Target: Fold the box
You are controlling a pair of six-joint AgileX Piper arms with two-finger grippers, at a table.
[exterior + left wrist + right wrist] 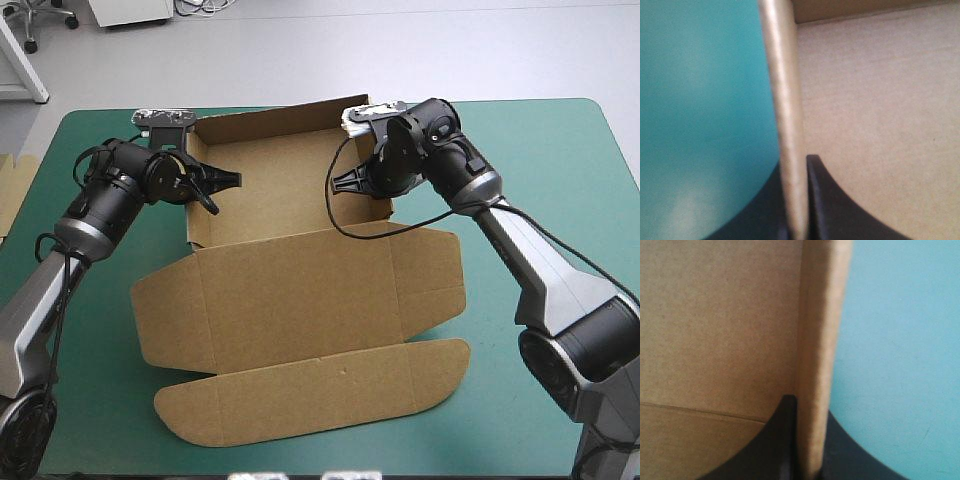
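Observation:
The brown box (300, 300) lies in the middle of the teal-green table as an open tray, its walls raised at the far end and its lid flat toward the near edge. My left gripper (215, 185) is shut on the tray's left wall. In the left wrist view that wall (787, 125) stands edge-on between the black fingers (827, 200). My right gripper (350, 180) is shut on the right wall. The right wrist view shows that wall (822, 355) pinched between its fingers (785, 440), the tray's inside on one side.
An edge of more brown board (10, 185) shows at the table's left edge. The flat lid and its rounded front flap (320, 395) reach close to the near edge. Bare teal-green cover (560, 160) lies to the right of the box.

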